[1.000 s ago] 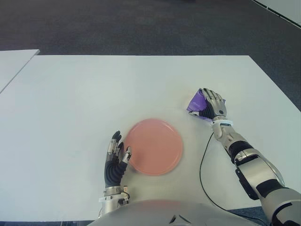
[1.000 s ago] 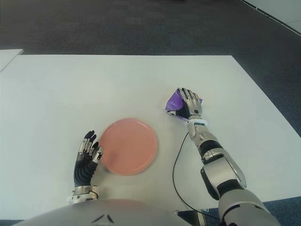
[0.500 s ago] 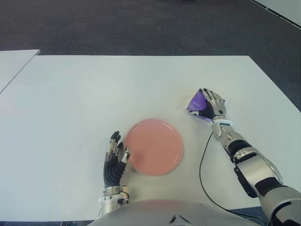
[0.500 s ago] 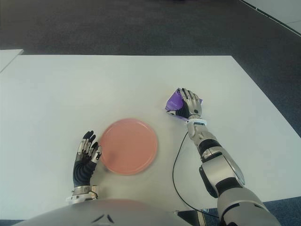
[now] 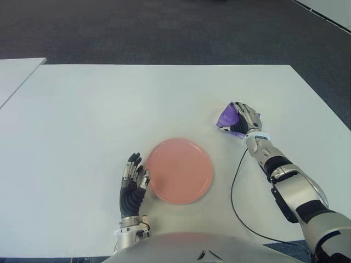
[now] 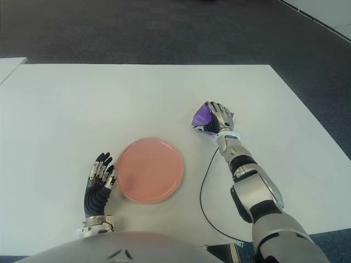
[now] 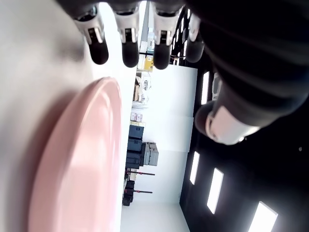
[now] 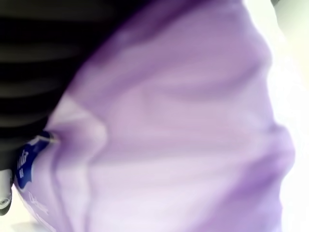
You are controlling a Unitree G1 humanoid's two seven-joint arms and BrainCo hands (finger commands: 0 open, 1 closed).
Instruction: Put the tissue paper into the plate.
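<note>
A purple tissue paper pack [image 5: 226, 118] lies on the white table [image 5: 109, 109], to the right of and farther off than the pink plate [image 5: 179, 170]. My right hand [image 5: 245, 116] covers the pack's right side with its fingers curled onto it. The right wrist view is filled by the crumpled purple wrapper [image 8: 183, 135]. The plate holds nothing. My left hand [image 5: 131, 183] shows just left of the plate with straight fingers [image 7: 130, 48] beside the plate's rim [image 7: 77, 164].
A black cable [image 5: 233, 192] loops over the table from my right forearm toward the near edge. A second white table [image 5: 13, 74] stands at the far left. Dark carpet [image 5: 164, 27] lies beyond the far edge.
My right hand's fingers have opened slightly over the tissue pack and the forearm has shifted slightly away from me. The plate and left hand have barely moved.
</note>
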